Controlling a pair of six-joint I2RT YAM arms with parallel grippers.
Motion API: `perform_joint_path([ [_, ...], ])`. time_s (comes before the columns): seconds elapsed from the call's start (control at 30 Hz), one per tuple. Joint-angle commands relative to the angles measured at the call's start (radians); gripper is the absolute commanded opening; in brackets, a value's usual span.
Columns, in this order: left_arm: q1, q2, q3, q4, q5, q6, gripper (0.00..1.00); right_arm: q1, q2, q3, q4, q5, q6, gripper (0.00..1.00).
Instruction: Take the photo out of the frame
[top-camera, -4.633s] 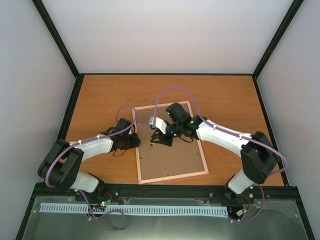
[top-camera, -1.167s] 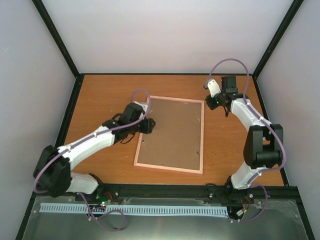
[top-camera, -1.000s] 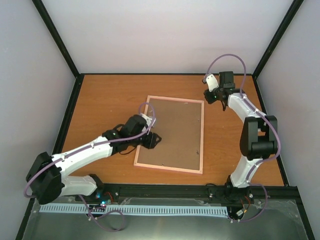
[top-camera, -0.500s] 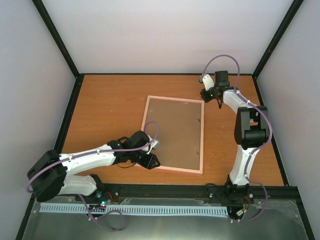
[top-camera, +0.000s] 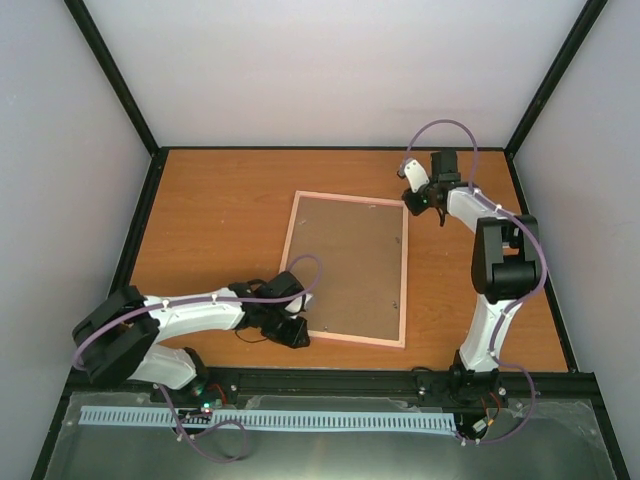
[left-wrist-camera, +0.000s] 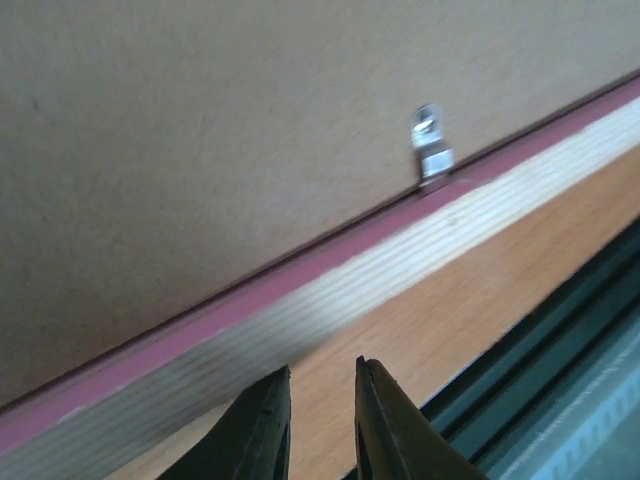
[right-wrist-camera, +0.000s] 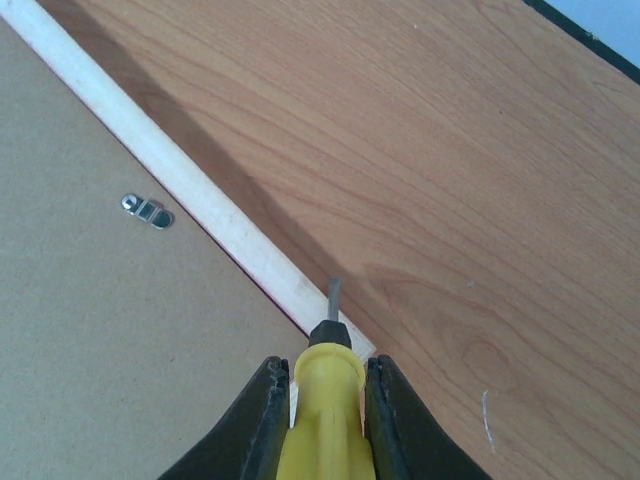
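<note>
Frame (top-camera: 404, 290): laid face down on bench (top-camera: 220, 220); photo hidden under backing board (top-camera: 350, 265). Yellow screwdriver (right-wrist-camera: 325, 400) is clamped by right gripper (right-wrist-camera: 327, 365) at the far corner. Left gripper (left-wrist-camera: 322, 375) is narrowly parted, empty. Risk: the unpinned frame may be shoved if the tip slips.

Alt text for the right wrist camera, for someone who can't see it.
The right gripper holds a yellow-handled screwdriver, its tip at the pale outer edge of the frame. The brown backing board with a small metal clip fills the left; wooden table lies right.
</note>
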Motion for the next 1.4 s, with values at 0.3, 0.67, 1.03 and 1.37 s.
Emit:
perform_joint_path([
  [0.3,0.017,0.014,0.039,-0.14,-0.304,-0.161,0.36,-0.002,-0.211,-0.213,-0.126,0.004,-0.176,0.03],
  [0.67,0.134,-0.185,0.013,-0.2,-0.421,-0.297,0.58,-0.003,-0.474,-0.423,-0.242,0.037,-0.279,0.03],
  [1.03,0.157,-0.171,0.013,-0.155,-0.358,-0.622,0.62,-0.004,-0.579,-0.379,-0.28,0.0,-0.197,0.03],
  [1.37,0.157,0.065,0.139,-0.286,-0.373,-0.697,0.6,-0.004,-0.573,-0.383,-0.26,-0.05,-0.161,0.03],
])
